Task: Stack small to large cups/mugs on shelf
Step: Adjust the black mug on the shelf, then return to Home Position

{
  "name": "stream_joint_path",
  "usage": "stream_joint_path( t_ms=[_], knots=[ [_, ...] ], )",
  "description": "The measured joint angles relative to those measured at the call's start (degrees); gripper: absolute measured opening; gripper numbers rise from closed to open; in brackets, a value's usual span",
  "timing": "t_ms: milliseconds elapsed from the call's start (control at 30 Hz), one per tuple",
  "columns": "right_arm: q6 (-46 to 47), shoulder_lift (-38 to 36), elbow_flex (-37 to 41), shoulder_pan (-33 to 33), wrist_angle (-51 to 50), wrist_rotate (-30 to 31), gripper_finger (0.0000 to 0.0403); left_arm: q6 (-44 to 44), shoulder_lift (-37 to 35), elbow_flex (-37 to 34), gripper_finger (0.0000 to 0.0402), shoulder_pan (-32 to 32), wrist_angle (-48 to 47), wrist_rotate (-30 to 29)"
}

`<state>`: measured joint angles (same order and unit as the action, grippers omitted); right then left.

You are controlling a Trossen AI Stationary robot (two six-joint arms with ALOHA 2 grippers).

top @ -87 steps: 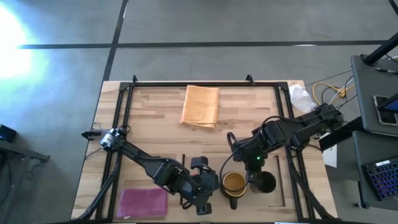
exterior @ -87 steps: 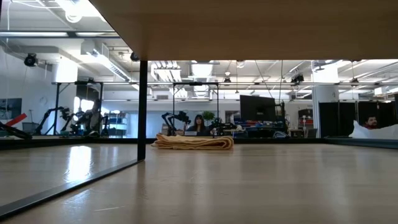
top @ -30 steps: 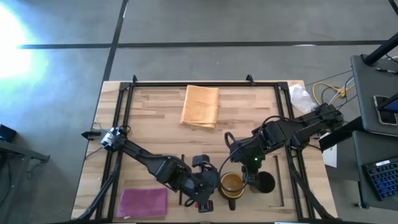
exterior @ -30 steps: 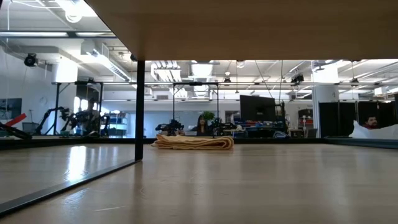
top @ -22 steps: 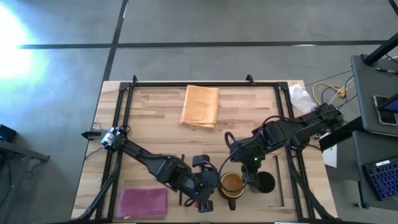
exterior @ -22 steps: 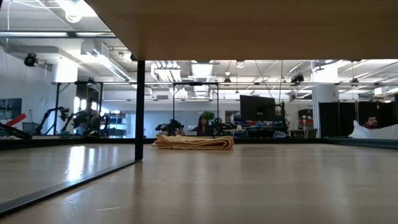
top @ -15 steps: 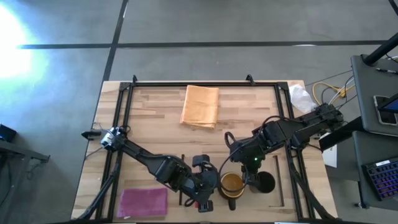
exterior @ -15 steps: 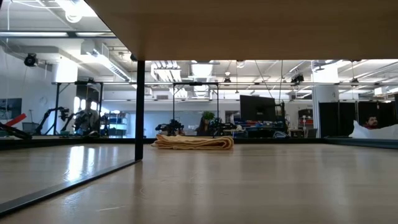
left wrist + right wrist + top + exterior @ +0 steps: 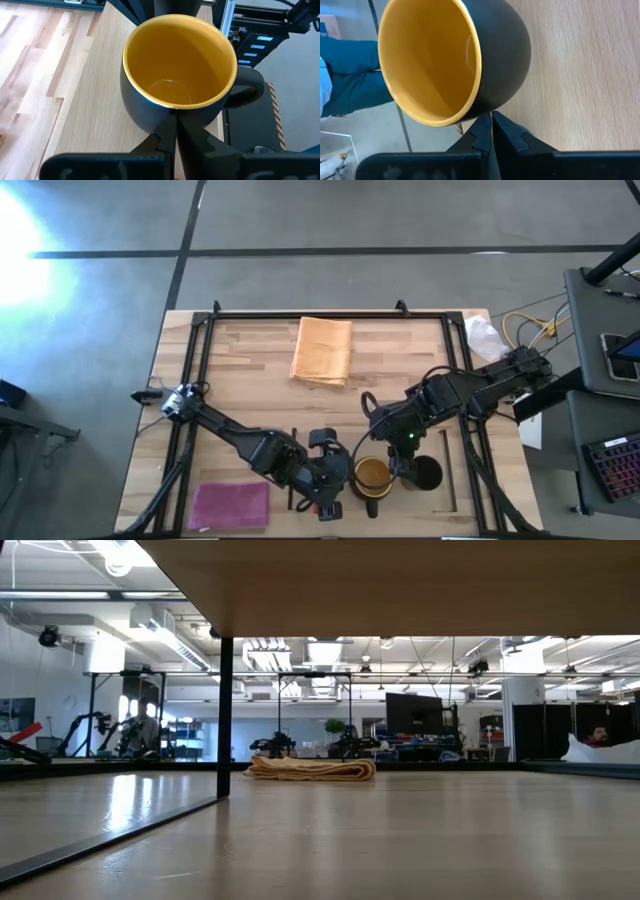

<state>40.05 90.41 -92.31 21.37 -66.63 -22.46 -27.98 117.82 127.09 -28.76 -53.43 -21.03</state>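
The dark mug with the yellow inside (image 9: 375,476) stood upright on the pale shelf (image 9: 440,498) near the desk's (image 9: 250,370) near edge, a little right of its middle, its handle turned toward that edge. The left gripper (image 9: 345,475) sat just beside the mug's left wall. In the left wrist view its jaws were pressed fully together, their tips meeting right at the mug's (image 9: 180,75) outer wall, with nothing between them. The right gripper (image 9: 398,467) came in from the mug's right side. In the right wrist view its jaws were likewise closed tight and empty, their tips at the mug's (image 9: 450,60) dark wall just below the rim. Whether either pair of tips actually touched the mug could not be told.

A plain black mug (image 9: 428,473) stood on the shelf just right of the right gripper. The orange cloth (image 9: 322,350) lay folded near the desk's far edge, and the magenta cloth (image 9: 230,505) lay at the near left corner.
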Motion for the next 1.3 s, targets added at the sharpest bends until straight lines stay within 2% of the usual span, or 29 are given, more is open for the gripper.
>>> stream_joint_path(
  t_ms=[567,1133,1200,1300],
  knots=[
    [0.0,0.0,0.0,0.0,-0.2,0.0,0.0009,1.4,-0.3,0.0,0.0000,0.3,-0.4,0.0],
    [-0.7,-0.6,-0.1,-0.2,-0.1,1.7,0.0009,1.4,-4.6,0.0,0.0000,-1.2,0.8,-0.6],
    [-1.7,-1.3,-0.1,-0.7,-0.2,2.1,0.0009,1.4,-4.7,0.0,0.0000,-1.3,0.8,-0.9],
    [-8.5,-3.2,-0.1,-3.1,-1.0,2.1,0.0009,2.3,-4.9,0.0,0.0000,-1.3,0.5,-0.9]
  ],
)
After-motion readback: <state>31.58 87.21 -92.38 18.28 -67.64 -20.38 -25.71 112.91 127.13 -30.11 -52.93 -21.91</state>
